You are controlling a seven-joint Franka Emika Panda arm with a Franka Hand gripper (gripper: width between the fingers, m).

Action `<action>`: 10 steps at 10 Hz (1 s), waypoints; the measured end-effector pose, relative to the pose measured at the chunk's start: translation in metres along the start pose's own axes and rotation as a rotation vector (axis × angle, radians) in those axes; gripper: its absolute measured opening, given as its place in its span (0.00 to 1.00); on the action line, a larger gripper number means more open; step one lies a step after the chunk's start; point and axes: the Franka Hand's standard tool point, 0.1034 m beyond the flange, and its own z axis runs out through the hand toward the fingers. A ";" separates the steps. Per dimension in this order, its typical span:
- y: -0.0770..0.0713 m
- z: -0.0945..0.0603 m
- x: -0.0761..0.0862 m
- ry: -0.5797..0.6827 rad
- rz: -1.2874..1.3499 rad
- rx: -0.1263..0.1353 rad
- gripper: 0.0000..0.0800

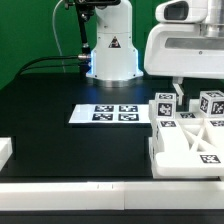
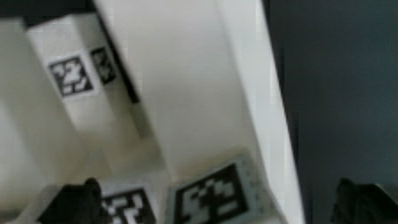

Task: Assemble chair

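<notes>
The chair lies in white tagged parts at the exterior view's right. An X-braced panel [image 1: 190, 140] lies flat at the front, and two chunky tagged blocks [image 1: 165, 104] [image 1: 212, 103] stand behind it. My gripper [image 1: 180, 86] hangs right at these blocks. In the wrist view a long white tagged part [image 2: 196, 120] runs between the dark fingertips [image 2: 75, 200], and another tagged piece [image 2: 80, 75] lies beside it. The gripper [image 2: 221, 205] is open. There is a visible gap between the part and the finger on its one side.
The marker board [image 1: 105, 114] lies flat mid-table on the black surface. The arm's white base [image 1: 108, 50] stands at the back. A plain white edge block [image 1: 5, 150] sits at the exterior view's left, and a white bar [image 1: 60, 195] runs along the front edge.
</notes>
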 end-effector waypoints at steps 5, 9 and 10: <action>-0.001 0.001 -0.001 -0.001 0.092 0.001 0.35; -0.003 0.001 -0.001 -0.003 0.425 0.004 0.35; -0.003 0.001 -0.001 -0.003 0.494 0.003 0.35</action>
